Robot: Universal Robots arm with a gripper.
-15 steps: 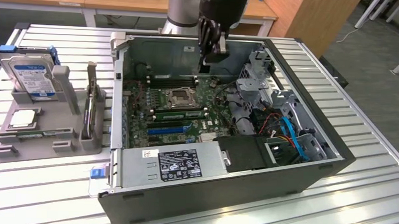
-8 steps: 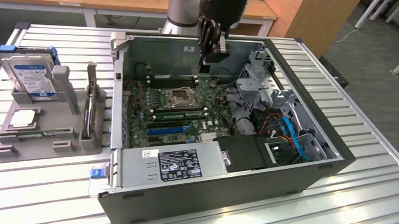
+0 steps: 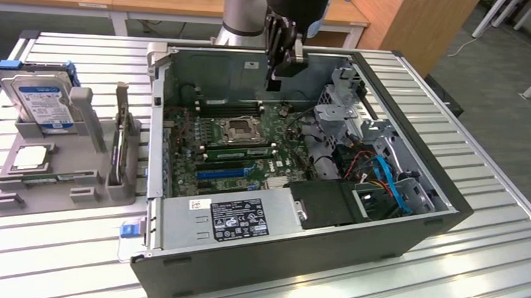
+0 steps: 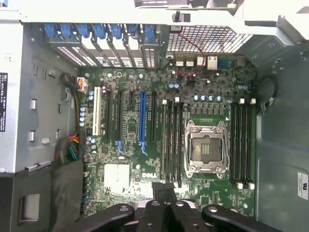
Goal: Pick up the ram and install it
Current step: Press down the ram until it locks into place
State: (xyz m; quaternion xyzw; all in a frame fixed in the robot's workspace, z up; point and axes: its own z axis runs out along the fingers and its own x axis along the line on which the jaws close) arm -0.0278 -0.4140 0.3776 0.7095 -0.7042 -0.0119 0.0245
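An open computer case (image 3: 288, 256) lay on its side on a slatted metal table (image 3: 473, 262), its motherboard (image 3: 239, 155) facing up. The robot arm's gripper (image 3: 277, 80) hung over the inside of the case, near the ends of the board's lower memory slots. In the wrist view the gripper (image 4: 165, 193) looked straight down on the board, fingers (image 4: 157, 189) pressed close together with no gap showing and nothing visibly held between them; the jaws appeared closed and empty, though a thin stick seen edge-on would be hard to rule out.

To the exterior view's left of the case stood a grey parts holder (image 3: 61, 181) carrying a hard drive (image 3: 42, 101) and a CPU (image 3: 29, 157). The ram (image 3: 57, 177) seemed to be the thin green strip lying along the holder's front edge, well apart from the gripper. The empty CPU socket (image 4: 207, 147) sat between two banks of dark memory slots (image 4: 171, 145).

As a judgement, doing this step well would call for gripping the ram by its long edges, keeping it upright and square to a slot, aligning the notch, and pressing evenly so both end latches close.
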